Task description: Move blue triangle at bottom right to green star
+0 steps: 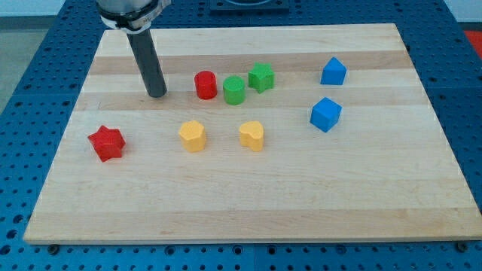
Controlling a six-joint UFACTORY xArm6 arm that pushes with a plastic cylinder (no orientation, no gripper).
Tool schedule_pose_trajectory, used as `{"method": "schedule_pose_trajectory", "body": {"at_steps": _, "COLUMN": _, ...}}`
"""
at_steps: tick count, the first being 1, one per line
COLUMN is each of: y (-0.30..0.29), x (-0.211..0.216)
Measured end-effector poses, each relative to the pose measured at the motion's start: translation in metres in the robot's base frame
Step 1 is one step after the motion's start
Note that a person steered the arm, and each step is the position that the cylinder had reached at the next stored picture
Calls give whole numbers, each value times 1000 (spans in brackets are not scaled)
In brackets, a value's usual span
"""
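Tip [157, 95] first: your rod has no fingers to open or close, only its blunt lower end, which rests on the board [248, 203] at the view's upper left, holding nothing and touching no block. Nearest to it is the red cylinder [205, 84], just to the view's right, then the green cylinder [234, 89] and the green star [261, 77], the three packed in a short rising row. That crowding matters, since the star's left flank is blocked and only its right side looks open to an arriving block.

You have two blue blocks at the view's right. The upper one [333, 71] and the lower one [325, 114] can be told apart by shape, so take the upper as the likely blue triangle, well apart from the star. Your tip stands on the wrong side for a push, so you would probably need to circle behind the block's right edge.

A yellow hexagon, a yellow heart and a red star [106, 143] lie lower, clear of that route.
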State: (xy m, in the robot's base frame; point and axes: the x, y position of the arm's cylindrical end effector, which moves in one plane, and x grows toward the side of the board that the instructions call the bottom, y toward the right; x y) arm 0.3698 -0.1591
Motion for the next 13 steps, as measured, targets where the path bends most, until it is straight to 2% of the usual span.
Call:
{"method": "schedule_pose_trajectory", "body": {"at_steps": 3, "y": 79, "x": -3}}
{"method": "schedule_pose_trajectory", "body": {"at_steps": 4, "y": 86, "x": -4}}
{"method": "schedule_pose_trajectory", "body": {"at_steps": 5, "y": 48, "x": -6}}
{"method": "schedule_pose_trajectory", "body": {"at_steps": 6, "y": 27, "x": -30}}
{"method": "schedule_pose_trajectory", "body": {"at_steps": 7, "y": 53, "x": -67}}
{"method": "schedule_pose_trajectory", "body": {"at_steps": 8, "y": 139, "x": -96}}
{"method": "schedule_pose_trajectory", "body": {"at_steps": 9, "y": 261, "x": -112}}
{"method": "schedule_pose_trajectory", "body": {"at_steps": 10, "y": 358, "x": -96}}
{"method": "schedule_pose_trajectory", "body": {"at_steps": 11, "y": 356, "x": -60}}
{"method": "schedule_pose_trajectory", "body": {"at_steps": 13, "y": 261, "x": -15}}
